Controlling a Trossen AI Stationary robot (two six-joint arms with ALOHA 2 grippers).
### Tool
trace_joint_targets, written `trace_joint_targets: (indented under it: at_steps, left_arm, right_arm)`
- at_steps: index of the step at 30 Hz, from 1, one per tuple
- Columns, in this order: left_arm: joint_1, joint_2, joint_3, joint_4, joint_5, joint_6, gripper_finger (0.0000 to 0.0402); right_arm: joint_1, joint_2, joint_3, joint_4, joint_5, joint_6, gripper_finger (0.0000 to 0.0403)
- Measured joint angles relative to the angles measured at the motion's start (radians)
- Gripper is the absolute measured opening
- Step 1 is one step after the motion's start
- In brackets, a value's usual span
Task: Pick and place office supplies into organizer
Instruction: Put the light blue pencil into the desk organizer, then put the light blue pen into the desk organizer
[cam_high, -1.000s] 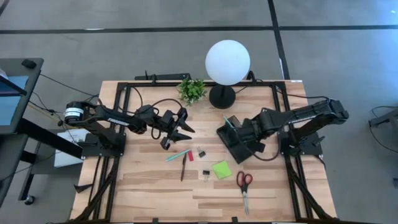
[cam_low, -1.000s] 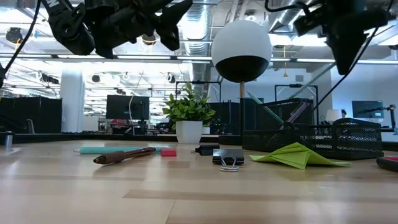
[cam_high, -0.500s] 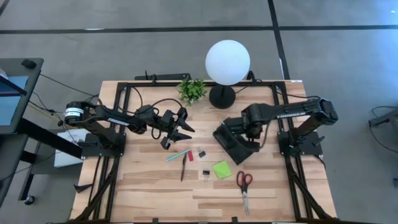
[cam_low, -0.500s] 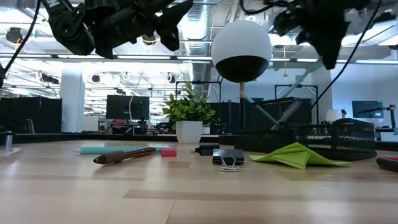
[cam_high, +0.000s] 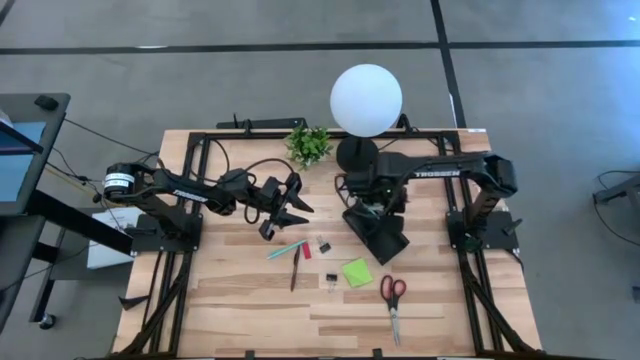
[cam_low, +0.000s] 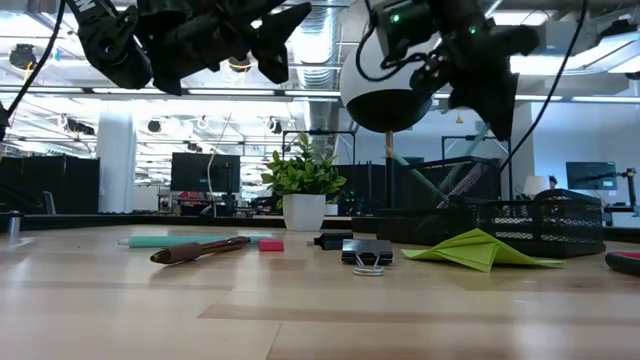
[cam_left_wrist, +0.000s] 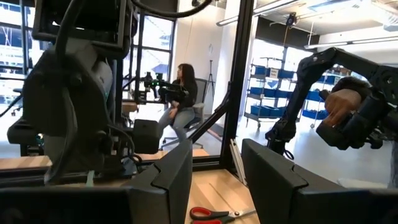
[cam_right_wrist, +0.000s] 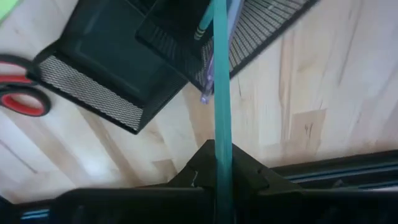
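Observation:
My right gripper (cam_high: 366, 198) hangs over the far end of the black organizer (cam_high: 385, 236), pointing steeply down and shut on a teal pen (cam_right_wrist: 219, 93). Other pens (cam_right_wrist: 205, 87) stand in the organizer's taller section. On the wood in front lie another teal pen (cam_high: 287, 249), a dark pen (cam_high: 296, 268), a small red piece (cam_high: 306, 252), two black clips (cam_high: 324, 245), a lime-green pad (cam_high: 356, 272) and red-handled scissors (cam_high: 392, 300). My left gripper (cam_high: 298, 200) hovers open above the table's left half. My right gripper pinches the teal pen's shaft (cam_right_wrist: 219, 155) between its two fingers. The pen runs along the fingers and sticks out past their tips, slanting down over the organizer's taller section (cam_right_wrist: 186, 37). Its far end leaves the picture, so whether it is inside I cannot tell.
A white globe lamp (cam_high: 366, 98) and a small potted plant (cam_high: 308, 145) stand at the far edge, close behind the organizer. Black frame rails (cam_high: 200, 150) border the table. A person (cam_left_wrist: 181, 93) sits in the room beyond.
My right gripper has swung from over the organizer's right side toward the table's left and far edge, to the organizer's far end, sinking slightly and rolling its wrist. The teal pen has stayed in its fingers.

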Motion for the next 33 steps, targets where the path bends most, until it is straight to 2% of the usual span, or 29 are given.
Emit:
trace_joint_targets:
  at_steps: [8, 12, 18, 23, 28, 31, 33]
  left_arm:
    - [0.000, 0.000, 0.000, -0.014, -0.001, 0.014, 0.0135]
    - [0.000, 0.000, 0.000, -0.014, -0.001, 0.014, 0.0135]
    - [0.000, 0.000, 0.000, -0.013, 0.003, 0.003, 0.0135]
    - [0.014, -0.035, 0.001, -0.039, 0.156, -0.008, 0.0135]
    - [0.031, -0.124, 0.001, -0.268, 0.267, 0.024, 0.0135]
    - [0.027, -0.172, 0.001, -0.466, 0.268, 0.077, 0.0135]
    - [0.012, -0.197, 0.000, -0.579, 0.223, 0.111, 0.0135]
  right_arm:
    - [0.000, 0.014, 0.000, 0.000, 0.017, -0.012, 0.0051]
    - [0.004, -0.013, 0.014, -0.003, 0.082, -0.006, 0.0074]
    - [0.013, -0.046, 0.119, 0.000, 0.100, 0.099, 0.0086]
    - [0.066, -0.125, 0.203, -0.001, 0.165, 0.139, 0.0080]
    - [0.182, -0.261, 0.213, 0.052, 0.205, 0.259, 0.0075]
    - [0.298, -0.343, 0.188, 0.141, 0.311, 0.339, 0.0075]
    - [0.388, -0.382, 0.162, 0.212, 0.402, 0.373, 0.0075]
